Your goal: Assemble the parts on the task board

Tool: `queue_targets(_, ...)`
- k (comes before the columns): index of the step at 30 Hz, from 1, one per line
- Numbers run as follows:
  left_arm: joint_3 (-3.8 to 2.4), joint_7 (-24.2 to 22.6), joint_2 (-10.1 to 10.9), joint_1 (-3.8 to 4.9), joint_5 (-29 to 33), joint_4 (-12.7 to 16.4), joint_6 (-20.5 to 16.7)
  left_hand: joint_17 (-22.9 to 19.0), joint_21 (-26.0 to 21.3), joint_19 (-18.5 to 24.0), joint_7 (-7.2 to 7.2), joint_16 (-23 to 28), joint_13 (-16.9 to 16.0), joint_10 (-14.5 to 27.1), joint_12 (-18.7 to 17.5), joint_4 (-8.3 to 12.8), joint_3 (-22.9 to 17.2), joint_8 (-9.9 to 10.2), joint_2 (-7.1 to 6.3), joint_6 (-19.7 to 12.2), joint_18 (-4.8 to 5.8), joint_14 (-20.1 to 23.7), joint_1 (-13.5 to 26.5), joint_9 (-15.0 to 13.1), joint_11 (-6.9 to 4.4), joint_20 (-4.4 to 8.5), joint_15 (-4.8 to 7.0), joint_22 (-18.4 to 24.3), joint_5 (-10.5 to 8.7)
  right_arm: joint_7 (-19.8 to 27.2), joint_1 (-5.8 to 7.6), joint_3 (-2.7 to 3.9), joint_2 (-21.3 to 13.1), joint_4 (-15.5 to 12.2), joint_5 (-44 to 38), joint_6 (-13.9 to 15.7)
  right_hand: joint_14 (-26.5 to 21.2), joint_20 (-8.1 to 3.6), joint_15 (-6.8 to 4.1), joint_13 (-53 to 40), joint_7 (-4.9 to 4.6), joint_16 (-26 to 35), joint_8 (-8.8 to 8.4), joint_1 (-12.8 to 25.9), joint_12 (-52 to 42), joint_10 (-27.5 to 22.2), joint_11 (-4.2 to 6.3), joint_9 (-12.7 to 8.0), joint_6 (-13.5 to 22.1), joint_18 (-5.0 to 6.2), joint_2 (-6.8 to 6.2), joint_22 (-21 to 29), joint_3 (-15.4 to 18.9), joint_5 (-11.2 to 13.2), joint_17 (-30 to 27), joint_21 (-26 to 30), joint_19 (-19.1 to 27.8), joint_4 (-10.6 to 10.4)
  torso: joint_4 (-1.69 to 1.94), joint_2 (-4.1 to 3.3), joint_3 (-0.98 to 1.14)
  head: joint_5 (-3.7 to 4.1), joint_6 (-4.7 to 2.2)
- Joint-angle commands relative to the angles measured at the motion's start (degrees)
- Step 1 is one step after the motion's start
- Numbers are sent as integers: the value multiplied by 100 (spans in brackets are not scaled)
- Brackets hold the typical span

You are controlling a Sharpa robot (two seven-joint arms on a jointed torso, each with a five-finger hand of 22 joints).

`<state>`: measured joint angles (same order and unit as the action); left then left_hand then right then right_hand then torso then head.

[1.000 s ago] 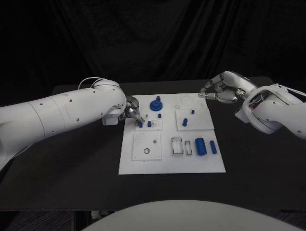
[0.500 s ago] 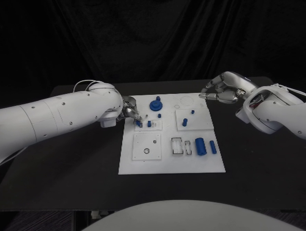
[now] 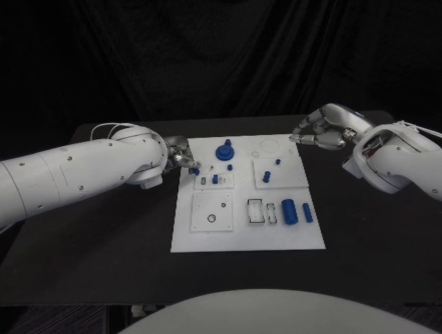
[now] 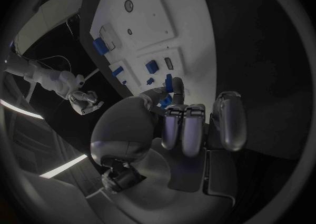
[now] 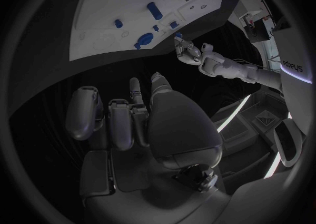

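Left hand (image 3: pixel 184 159) pinches a small blue part (image 4: pixel 168 83) in its fingertips at the left edge of the task board (image 3: pixel 248 238), probably to carry it to a free socket. Right hand (image 3: pixel 319 133), curled and holding nothing, waits over the desk (image 3: pixel 100 236) beside the board's far right corner, away from the work. On the board, one blue peg stands in the small plate near the left hand and two blue cylinders (image 3: pixel 290 211) lie near the right edge

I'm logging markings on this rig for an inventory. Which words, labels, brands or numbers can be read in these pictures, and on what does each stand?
A dark word stands on the robot's white body in the right wrist view; too blurred to read with certainty.
The task board shows no readable text.
Left hand and right hand: no markings legible.
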<state>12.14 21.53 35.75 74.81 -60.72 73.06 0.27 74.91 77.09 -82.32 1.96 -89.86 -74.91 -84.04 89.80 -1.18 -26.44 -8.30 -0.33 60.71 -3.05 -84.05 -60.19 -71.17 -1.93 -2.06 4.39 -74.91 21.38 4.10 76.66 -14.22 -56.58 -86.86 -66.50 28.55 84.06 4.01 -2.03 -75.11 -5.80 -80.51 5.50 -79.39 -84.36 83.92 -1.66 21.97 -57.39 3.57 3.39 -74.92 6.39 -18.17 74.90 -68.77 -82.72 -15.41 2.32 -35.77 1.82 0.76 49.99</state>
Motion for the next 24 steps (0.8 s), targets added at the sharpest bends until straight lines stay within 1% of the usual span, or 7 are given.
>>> queue_targets(1, -4, -327, 84, -26, 35, 166, -893, 1509, -26, 9, -19, -14, -1509, -596, 20, 275, -317, -31, 11, -21, -31, -595, 65, -6, -25, 31, 36, -1056, -34, -95, -12, 3, -10, -7, -48, -4, 322, 4, -14, -981, -21, 19, -14, -40, 34, 25, 2, -5, -33, 78, -10, -934, 5, -21, 819, 34, 36, -31, 13, 4, 1, -17, 1)
queue_targets(6, -4, -528, 252, -104, 34, 417, -1505, 1509, -27, 9, -19, -14, -1509, -596, 20, 275, -338, -29, 10, -33, -31, -595, 67, -8, -22, 31, 34, -1057, -50, -91, -13, 3, -8, -4, -48, 19, 319, 4, -13, -974, -23, 28, -16, -36, 42, 17, 1, -6, -30, 79, -15, -933, 10, -21, 813, 39, 39, -38, -4, -3, -1, -75, 1)
queue_targets(9, -4, -651, 327, -200, 34, 534, -1858, 1509, -27, 8, -14, -14, -1509, -596, 20, 253, -355, -30, 9, -39, -30, -595, 80, -12, -17, 28, 30, -1059, -89, -92, -13, 3, -7, 3, -48, 29, 316, 5, -12, -971, -25, 35, -19, -33, 46, 13, -1, -8, -26, 81, -18, -930, 16, -21, 808, 51, 44, -45, 0, -2, -1, -84, 1)
queue_targets(13, -4, -850, 358, -339, -23, 600, -2273, 1509, -20, 4, -16, -14, -1509, -596, 20, 251, -361, -30, 10, -40, -28, -595, 77, -12, -16, 28, 29, -1061, -93, -89, -22, 3, -4, 10, -48, 41, 316, 5, -12, -971, -25, 35, -19, -33, 46, 13, -1, -8, -26, 81, -18, -930, 16, -21, 808, 51, 44, -45, 0, 1, 9, -99, 1)
queue_targets(15, -4, -894, 354, -390, -149, 609, -2402, 1509, -21, 5, -17, -14, -1509, -596, 20, 251, -368, -30, 11, -42, -28, -595, 73, -12, -16, 27, 28, -1061, -95, -87, -27, 3, -8, 8, -48, 46, 316, 5, -12, -971, -25, 35, -19, -33, 46, 13, -1, -8, -26, 81, -18, -930, 16, -21, 808, 51, 44, -45, 9, 4, 10, -99, 1)
queue_targets(21, -4, -943, 323, -550, -471, 622, -2709, 1509, -4, -7, -14, -14, -1509, -596, 20, 218, -382, -38, -2, -29, -23, -595, 83, -15, -14, 25, 26, -1068, -123, -89, -37, 3, -29, 2, -49, 57, 312, 5, -11, -964, -26, 45, -21, -31, 53, 5, -2, -9, -23, 83, -21, -926, 21, -21, 802, 65, 50, -51, 4, 10, 13, -85, 1)
queue_targets(24, -4, -933, 309, -593, -514, 612, -2749, 1509, 0, -10, -15, -14, -1509, -596, 20, 211, -385, -39, -2, -25, -22, -595, 84, -15, -14, 24, 26, -1070, -128, -91, -38, 3, -33, 1, -49, 58, 306, 6, -10, -960, -27, 62, -22, -29, 58, 0, -3, -10, -22, 86, -24, -923, 24, -20, 790, 78, 55, -55, 5, 12, 14, -79, 1)
